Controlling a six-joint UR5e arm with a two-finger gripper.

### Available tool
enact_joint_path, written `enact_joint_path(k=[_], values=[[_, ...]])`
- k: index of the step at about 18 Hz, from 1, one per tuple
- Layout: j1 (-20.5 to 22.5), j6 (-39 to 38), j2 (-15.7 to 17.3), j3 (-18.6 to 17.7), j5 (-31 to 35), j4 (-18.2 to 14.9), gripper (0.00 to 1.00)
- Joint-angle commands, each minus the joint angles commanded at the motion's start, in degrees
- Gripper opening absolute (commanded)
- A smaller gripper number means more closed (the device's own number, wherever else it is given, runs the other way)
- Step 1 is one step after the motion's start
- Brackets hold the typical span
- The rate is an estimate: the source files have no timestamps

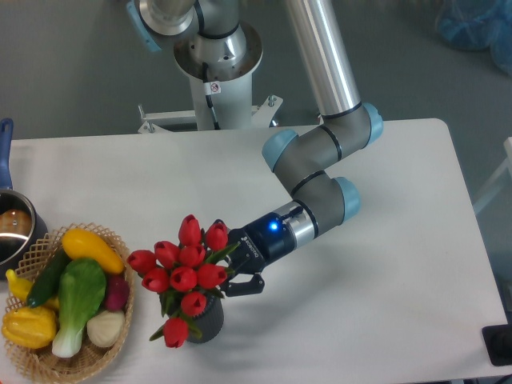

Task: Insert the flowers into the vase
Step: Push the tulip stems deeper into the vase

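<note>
We record the flowers (185, 276), red tulips bunched over the vase (206, 322), which stands near the counter's (384, 264) front edge, left of centre. The claw (232, 270) sits at the bunch's right side, its fingers largely hidden behind blooms; we cannot tell its grip. A wicker basket (48, 364) of vegetables occupies the front left corner.

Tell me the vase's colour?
Dark grey; the vase shows below the red flowers in the fixed camera view.
</note>
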Motion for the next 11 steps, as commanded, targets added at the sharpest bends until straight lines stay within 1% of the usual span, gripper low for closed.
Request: enact_joint_path(k=[6, 7, 8, 9, 10, 11], values=[[0.1, 0.1, -0.1, 0.0, 0.0, 0.0, 0.57], [0.1, 0.1, -0.1, 0.0, 0.0, 0.0, 0.61], [0.1, 0.5, -0.1, 0.0, 0.1, 0.0, 0.62], [0.1, 1.1, -0.1, 0.0, 0.1, 0.0, 0.66], [0.1, 1.8, -0.1, 0.0, 0.1, 0.0, 0.73], [0.2, 2.4, -0.1, 0.0, 0.1, 0.0, 0.83]])
